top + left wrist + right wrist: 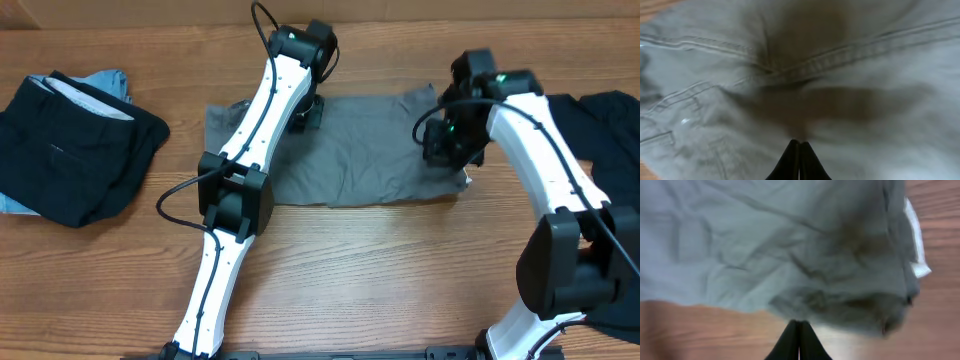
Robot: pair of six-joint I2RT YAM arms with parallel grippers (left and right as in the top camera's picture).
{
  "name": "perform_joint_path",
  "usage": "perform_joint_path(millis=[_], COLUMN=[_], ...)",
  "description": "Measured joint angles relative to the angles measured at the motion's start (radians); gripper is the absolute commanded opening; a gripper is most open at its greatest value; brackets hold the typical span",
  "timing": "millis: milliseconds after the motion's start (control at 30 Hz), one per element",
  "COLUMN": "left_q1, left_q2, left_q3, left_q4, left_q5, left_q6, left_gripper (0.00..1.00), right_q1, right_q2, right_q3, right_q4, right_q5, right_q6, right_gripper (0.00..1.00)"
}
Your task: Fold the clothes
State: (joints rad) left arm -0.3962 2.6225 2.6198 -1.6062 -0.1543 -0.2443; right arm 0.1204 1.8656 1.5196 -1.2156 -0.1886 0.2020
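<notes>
A medium-grey wrinkled garment (370, 150) lies spread across the middle of the wooden table. My left gripper (305, 115) is above its upper left part, and in the left wrist view its fingertips (799, 143) are shut on nothing, over the seamed grey fabric (865, 60). My right gripper (445, 150) is at the garment's right edge. In the right wrist view its fingertips (800, 323) are shut on nothing, above the edge of the grey fabric (765, 245). A small white label (916, 240) shows at that edge.
A pile of black garments (80, 150) with a light-blue one (112, 80) under it lies at the far left. Another black garment (600, 120) lies at the right edge behind my right arm. Bare wood (380, 270) runs along the front.
</notes>
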Motion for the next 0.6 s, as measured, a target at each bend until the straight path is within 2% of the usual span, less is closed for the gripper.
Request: perform_joint_path(millis=[267,433,533,600], left_q1=[0.065,0.103,0.109,0.108], left_q2=[0.025,0.025,0.025,0.025], left_q3=[0.0,0.0,0.0,0.016], left_q4=[0.038,0.053,0.069,0.061], left_q5=[0.0,0.008,0.01,0.011], left_q6=[0.016,0.016,0.02,0.021], left_gripper=[0.04,0.04,0.04,0.04], right_q1=[0.001,0.006,0.006,0.005], right_q2=[0.0,-0.027,-0.035,-0.036], right_q3=[-0.322,-0.443,-0.461,-0.462], right_q4=[0.309,0.538,0.575,0.575], right_q5=[0.238,0.287,0.297,0.297], right_q6=[0.167,0.201,0.209,0.211], right_gripper=[0.08,0.1,0.09,0.04])
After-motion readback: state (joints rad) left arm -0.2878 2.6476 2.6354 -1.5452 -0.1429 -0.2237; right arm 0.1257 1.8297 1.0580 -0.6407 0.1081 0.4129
